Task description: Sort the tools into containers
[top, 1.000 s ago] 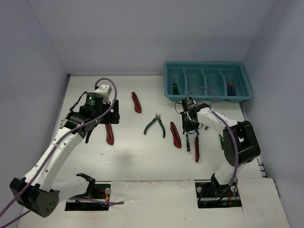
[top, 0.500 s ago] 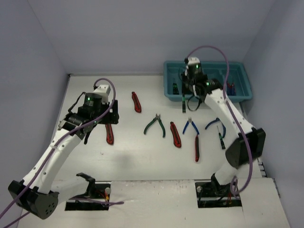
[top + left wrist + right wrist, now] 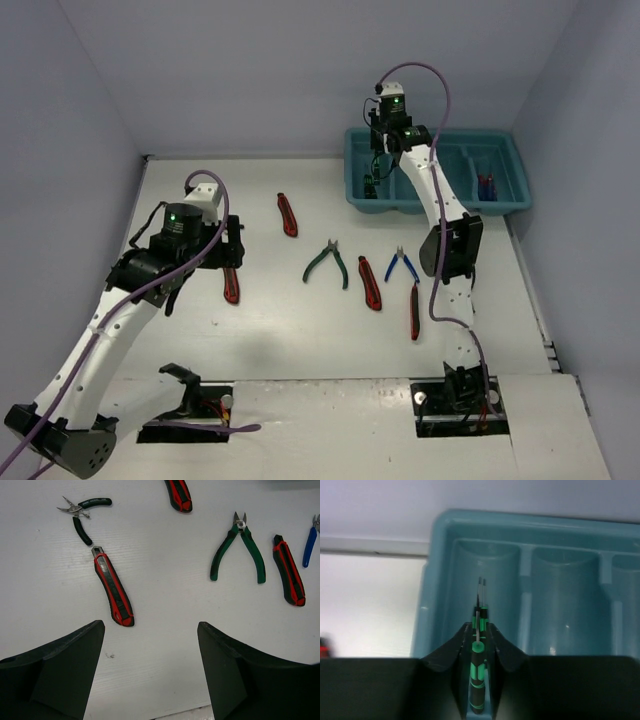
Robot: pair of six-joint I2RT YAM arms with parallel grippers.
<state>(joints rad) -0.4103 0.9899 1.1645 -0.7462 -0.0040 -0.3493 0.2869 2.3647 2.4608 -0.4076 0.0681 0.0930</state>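
Observation:
My right gripper (image 3: 377, 152) is opening to let go of a dark green screwdriver (image 3: 478, 680) over the leftmost compartment of the teal tray (image 3: 436, 206). Two screwdrivers (image 3: 481, 587) lie in that compartment below it. My left gripper (image 3: 150, 625) is open and empty above the table, near a red-and-black utility knife (image 3: 113, 586) that also shows in the top view (image 3: 231, 283). On the table lie green pliers (image 3: 328, 263), blue pliers (image 3: 402, 264) and more knives (image 3: 287, 215), (image 3: 370, 283), (image 3: 414, 310).
Black-handled pliers (image 3: 80, 515) lie left of the knife in the left wrist view; my left arm hides them from above. A red-handled tool (image 3: 486, 186) lies in the tray's right compartment. Walls close the table on three sides.

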